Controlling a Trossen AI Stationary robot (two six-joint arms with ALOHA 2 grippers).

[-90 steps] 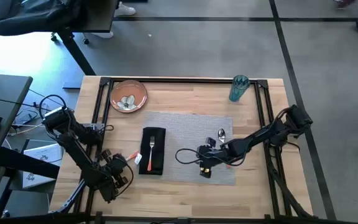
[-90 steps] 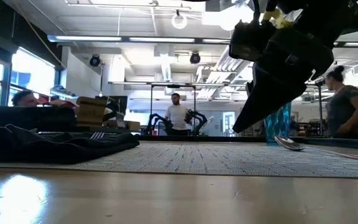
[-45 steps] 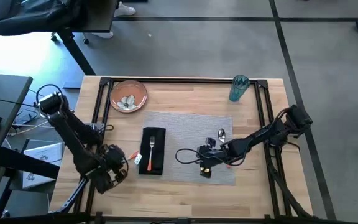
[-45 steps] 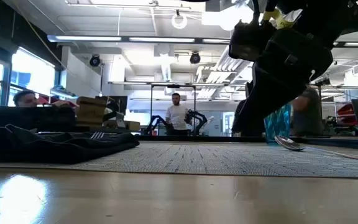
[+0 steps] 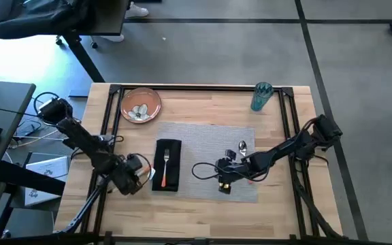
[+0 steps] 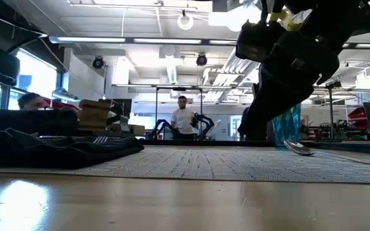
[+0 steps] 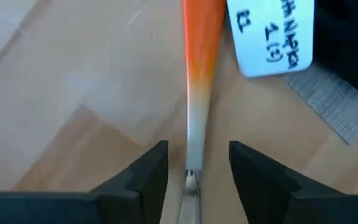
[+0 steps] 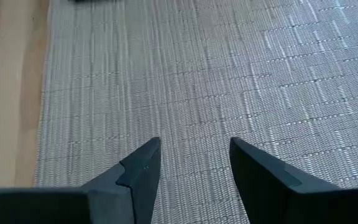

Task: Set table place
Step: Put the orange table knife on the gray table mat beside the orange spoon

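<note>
Grey woven placemat [image 5: 209, 160], black napkin [image 5: 168, 165], orange-brown plate [image 5: 141, 105], teal cup [image 5: 260, 96], orange-handled cutlery [image 7: 199, 68], light wood table [image 5: 203, 109].

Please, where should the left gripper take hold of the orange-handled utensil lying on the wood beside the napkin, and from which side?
Probably from straight above, across the narrow neck where the orange handle fades to metal. The orange-handled utensil lies flat on the table, and the open left gripper already straddles that neck, a finger on either side, so closing should pinch it.

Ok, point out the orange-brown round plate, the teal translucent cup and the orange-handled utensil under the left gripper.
Orange-brown round plate [image 5: 141, 105]: high view, on its rim.
Teal translucent cup [image 5: 261, 96]: high view, on its side wall.
Orange-handled utensil [image 7: 202, 50]: left wrist view, on the orange handle.
</note>
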